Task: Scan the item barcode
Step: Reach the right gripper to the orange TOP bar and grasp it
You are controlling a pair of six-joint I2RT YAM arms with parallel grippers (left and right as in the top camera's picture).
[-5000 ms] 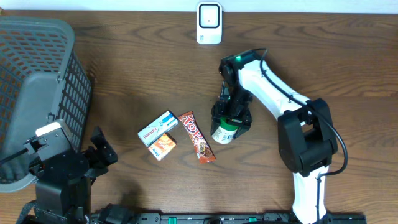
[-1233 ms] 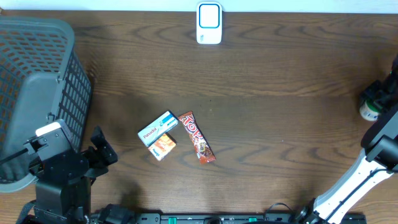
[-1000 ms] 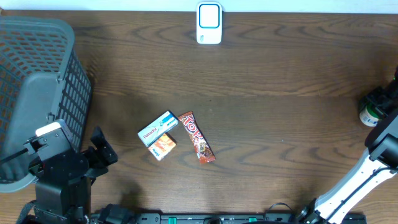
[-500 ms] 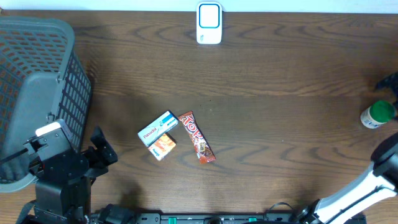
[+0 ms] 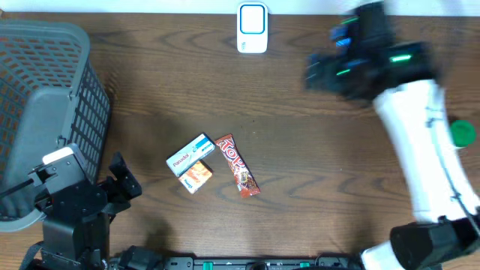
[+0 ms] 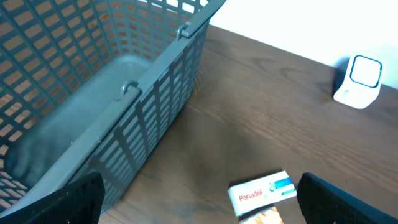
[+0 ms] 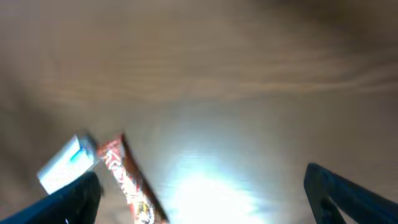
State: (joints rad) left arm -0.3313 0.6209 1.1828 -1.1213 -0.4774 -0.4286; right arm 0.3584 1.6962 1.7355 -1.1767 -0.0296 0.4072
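Overhead, the right gripper (image 5: pixel 319 73) hangs blurred near the scanner (image 5: pixel 252 28), and the green-capped bottle (image 5: pixel 460 133) right beside its arm looks dealt with. Left wrist: the left gripper (image 6: pixel 199 193) is wide and empty, with the Panadol box (image 6: pixel 261 190) just ahead and the basket (image 6: pixel 124 93) alongside. Right wrist: wide, empty jaws; the candy bar (image 7: pixel 127 180) ahead looks unscanned, with nothing blocking it.

A mesh basket (image 5: pixel 45 97) fills the tabletop's (image 5: pixel 315 195) far-left corner, the scanner (image 5: pixel 252 28) stands mid far edge, and a Panadol box (image 5: pixel 190 154), orange box (image 5: pixel 198 176) and chocolate bar (image 5: pixel 238 165) huddle just left of centre. Bare wood runs wide between that huddle and the scanner, and on toward the right. There the right arm (image 5: pixel 416 142) reaches from the near-right corner toward the far edge, a green-capped bottle (image 5: pixel 461 133) just beside it at the right edge.
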